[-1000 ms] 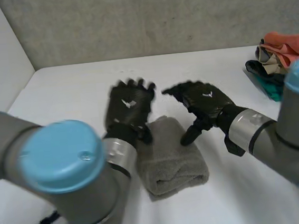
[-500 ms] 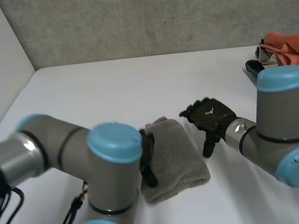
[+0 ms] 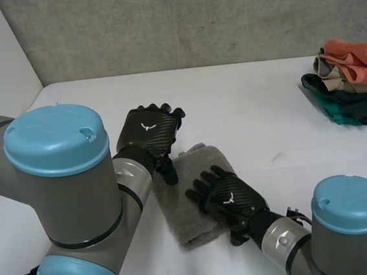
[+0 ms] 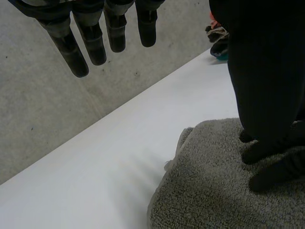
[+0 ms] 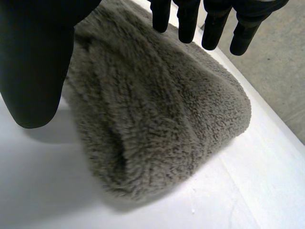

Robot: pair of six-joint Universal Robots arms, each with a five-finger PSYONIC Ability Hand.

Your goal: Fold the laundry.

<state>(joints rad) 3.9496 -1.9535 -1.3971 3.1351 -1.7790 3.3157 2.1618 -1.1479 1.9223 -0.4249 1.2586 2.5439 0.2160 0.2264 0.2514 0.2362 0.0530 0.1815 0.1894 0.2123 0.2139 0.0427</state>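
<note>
Since half a second ago your right hand (image 3: 228, 198) has swung over the folded towel (image 3: 187, 212), near-middle on the bench (image 3: 245, 105). Your left hand (image 3: 147, 131) hovers at its far-left corner. Both hands' fingers (image 5: 187, 24) are spread, holding nothing. The towel looks soft, light and floppy, so pinch a folded edge.

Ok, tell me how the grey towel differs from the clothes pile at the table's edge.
The grey towel is one plain piece, folded compactly; the clothes pile is several colours, heaped loosely. The towel has the right hand over it; the pile has no hand near. Both rest on the white table.
</note>
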